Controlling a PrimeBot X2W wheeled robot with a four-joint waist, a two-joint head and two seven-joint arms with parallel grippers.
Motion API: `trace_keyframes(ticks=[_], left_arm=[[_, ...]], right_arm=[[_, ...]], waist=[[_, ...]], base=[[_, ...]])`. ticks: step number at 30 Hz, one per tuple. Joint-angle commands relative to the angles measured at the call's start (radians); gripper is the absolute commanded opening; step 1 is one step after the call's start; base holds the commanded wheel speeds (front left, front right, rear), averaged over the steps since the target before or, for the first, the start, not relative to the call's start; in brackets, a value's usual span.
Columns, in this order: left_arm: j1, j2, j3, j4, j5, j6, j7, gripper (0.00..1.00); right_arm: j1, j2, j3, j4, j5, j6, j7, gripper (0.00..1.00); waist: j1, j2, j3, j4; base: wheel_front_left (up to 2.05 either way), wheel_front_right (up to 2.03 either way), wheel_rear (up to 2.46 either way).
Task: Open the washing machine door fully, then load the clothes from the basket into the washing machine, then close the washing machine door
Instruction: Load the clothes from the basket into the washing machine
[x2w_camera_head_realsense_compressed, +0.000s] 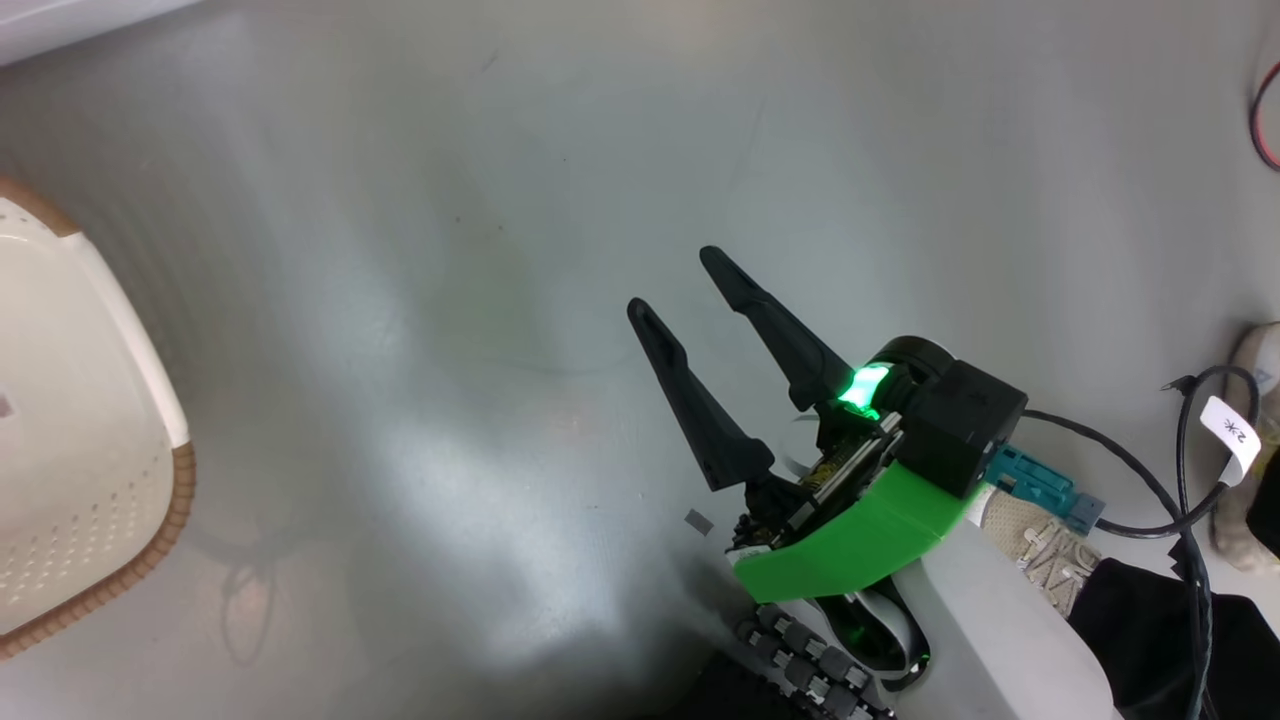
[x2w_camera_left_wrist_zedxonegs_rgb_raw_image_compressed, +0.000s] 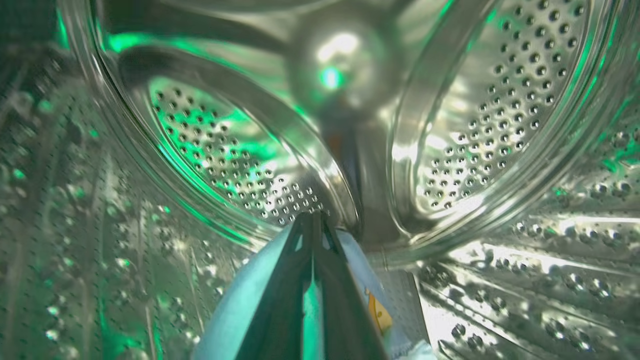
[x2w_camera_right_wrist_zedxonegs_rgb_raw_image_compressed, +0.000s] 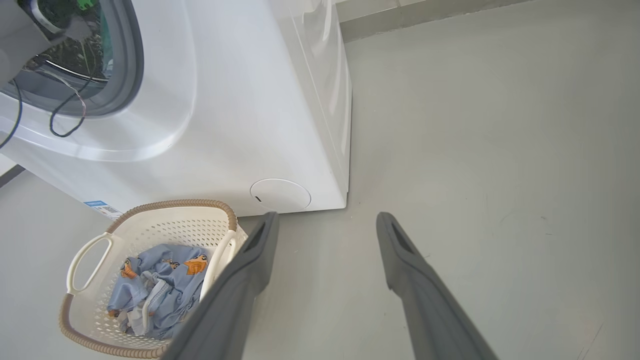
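- The left gripper (x2w_camera_left_wrist_zedxonegs_rgb_raw_image_compressed: 312, 225) is deep inside the drum (x2w_camera_left_wrist_zedxonegs_rgb_raw_image_compressed: 225, 150) of the washing machine (x2w_camera_right_wrist_zedxonegs_rgb_raw_image_compressed: 240, 100). Its two fingers are pressed together on a piece of the clothes (x2w_camera_left_wrist_zedxonegs_rgb_raw_image_compressed: 235, 315), light blue fabric with an orange figure.
- The fingers point at the drum's back wall, just below its shiny hub. The fabric runs back along them on both sides and hangs towards the perforated wall underneath. Letting go here would likely drop it well inside.
- The right gripper (x2w_camera_right_wrist_zedxonegs_rgb_raw_image_compressed: 327, 217) hangs over the bare floor (x2w_camera_right_wrist_zedxonegs_rgb_raw_image_compressed: 475, 125) with its fingers spread wide and nothing between them.
- The basket (x2w_camera_right_wrist_zedxonegs_rgb_raw_image_compressed: 175, 204) stands on the floor just in front of the washing machine, below its round opening. More of the clothes lie bunched in its bottom.
- From the right gripper, the basket is down and to its left, close beside its left finger in the wrist view. In the head view the basket (x2w_camera_head_realsense_compressed: 100, 480) sits at the far left, well apart from the right gripper (x2w_camera_head_realsense_compressed: 675, 280).
- The right arm looks like the free one for the next pick, but the left arm's side is where the basket lies.
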Motion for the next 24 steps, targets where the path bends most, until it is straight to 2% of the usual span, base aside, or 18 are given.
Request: trace_keyframes(ticks=[1,2,3,4,8,15,20,24], left_arm=[[-0.023,0.023,0.002,-0.017,-0.004,-0.007,0.009,0.0],[-0.024,0.017,0.003,-0.01,-0.011,-0.013,0.016,0.0],[-0.023,0.011,0.0,-0.003,-0.016,-0.018,0.026,0.58],[-0.02,0.004,-0.004,0.003,-0.019,-0.023,0.035,1.0],[0.006,-0.018,-0.008,0.004,-0.04,-0.041,0.036,1.0],[0.121,-0.049,-0.002,-0.047,-0.083,-0.036,0.007,1.0],[0.284,-0.065,0.014,-0.136,-0.128,-0.011,-0.018,1.0],[0.452,-0.07,0.041,-0.263,-0.167,0.037,-0.044,1.0]], right_arm=[[0.014,0.0,0.011,-0.02,0.001,0.002,-0.005,1.0],[0.013,0.0,0.009,-0.02,-0.002,0.002,-0.005,1.0],[0.012,0.0,0.006,-0.02,-0.006,0.002,-0.005,1.0],[0.012,0.0,0.002,-0.02,-0.01,0.002,-0.005,1.0],[0.015,0.0,-0.012,-0.018,-0.027,0.002,-0.005,1.0],[0.03,0.0,-0.042,-0.014,-0.07,0.002,-0.005,1.0],[0.045,0.0,-0.061,-0.004,-0.099,0.002,-0.005,1.0],[0.061,0.0,-0.08,0.0,-0.119,0.002,-0.005,1.0]], waist=[[0.0,0.0,0.0,0.007],[0.0,0.0,-0.001,0.011],[0.0,0.0,-0.002,0.016],[0.0,0.0,-0.004,0.023],[0.0,0.0,-0.014,0.051],[0.0,0.0,-0.058,0.106],[0.0,0.0,-0.104,0.145],[0.0,0.0,-0.146,0.169]], base=[[0.0,0.0,0.0],[0.0,0.0,0.0],[0.0,0.0,0.0],[0.0,0.0,0.0],[0.0,0.0,0.0],[0.0,0.0,0.0],[0.0,0.0,0.0],[0.0,0.0,0.0]])
